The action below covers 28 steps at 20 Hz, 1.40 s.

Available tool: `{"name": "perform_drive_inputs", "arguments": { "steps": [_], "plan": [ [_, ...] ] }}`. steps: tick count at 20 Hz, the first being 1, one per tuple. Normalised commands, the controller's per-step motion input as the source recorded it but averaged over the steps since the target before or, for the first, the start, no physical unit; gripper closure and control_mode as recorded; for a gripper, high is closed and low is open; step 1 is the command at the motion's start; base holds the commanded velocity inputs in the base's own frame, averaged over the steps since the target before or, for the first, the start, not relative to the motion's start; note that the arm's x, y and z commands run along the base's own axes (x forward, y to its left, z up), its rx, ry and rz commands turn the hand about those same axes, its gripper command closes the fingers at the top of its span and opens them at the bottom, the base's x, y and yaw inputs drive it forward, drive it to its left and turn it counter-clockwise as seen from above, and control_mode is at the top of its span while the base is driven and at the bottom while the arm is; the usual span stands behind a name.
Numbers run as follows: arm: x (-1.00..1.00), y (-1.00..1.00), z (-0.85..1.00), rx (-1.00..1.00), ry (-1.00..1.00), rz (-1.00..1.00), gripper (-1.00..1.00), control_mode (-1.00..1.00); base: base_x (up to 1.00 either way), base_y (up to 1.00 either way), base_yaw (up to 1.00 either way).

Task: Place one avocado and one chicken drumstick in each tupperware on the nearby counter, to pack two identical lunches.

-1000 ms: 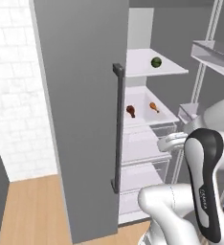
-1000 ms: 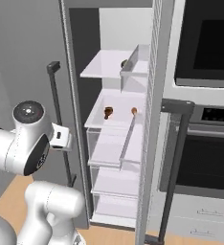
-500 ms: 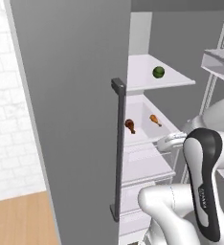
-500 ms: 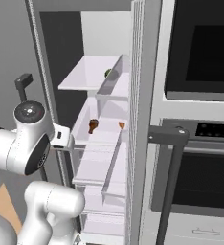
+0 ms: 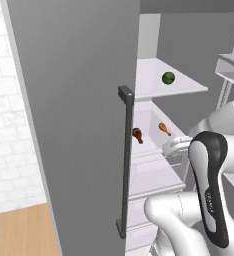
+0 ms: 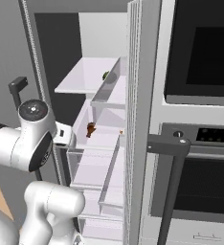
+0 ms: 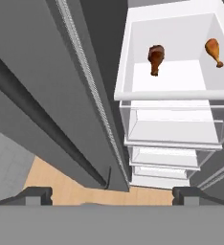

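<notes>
Inside, two chicken drumsticks point(image 7: 155, 58) point(image 7: 213, 50), one avocado point(image 5: 168, 78), claw point(image 7: 112, 194) spread wide, empty.

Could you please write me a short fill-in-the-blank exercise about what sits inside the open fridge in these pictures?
1. The dark green avocado lies on the shelf ____ the drumsticks.
2. The number of chicken drumsticks in the white compartment is ____.
3. The dark reddish-brown drumstick and the lighter orange drumstick lie ____ from each other, not touching.

Missing words: above; two; apart

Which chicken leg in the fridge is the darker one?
The dark reddish-brown chicken drumstick, lying left of the lighter orange drumstick in the hand view. Both lie apart in the same white fridge compartment.
</notes>
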Motion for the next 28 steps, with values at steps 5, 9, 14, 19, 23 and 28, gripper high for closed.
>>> {"name": "perform_drive_inputs", "arguments": {
  "steps": [5,9,14,19,23,28],
  "plan": [
    [0.50,-0.06,-0.28,0.00,0.00,0.00,-1.00,-1.00,0.00,0.00,0.00],
    [0.69,0.00,-0.40,-0.02,0.00,0.00,-1.00,-1.00,0.00,0.00,0.00],
    [0.65,-0.11,-0.43,-0.02,0.00,0.03,-1.00,-1.00,0.00,0.00,0.00],
    [0.53,-0.21,-0.16,0.00,0.00,0.07,-1.00,-1.00,0.00,0.00,0.00],
    [0.53,-0.05,-0.12,0.00,0.00,0.09,-1.00,-1.00,0.00,0.00,0.00],
    [0.56,0.00,-0.17,0.00,0.00,0.03,-1.00,-1.00,0.00,0.00,0.00]
  ]
}}
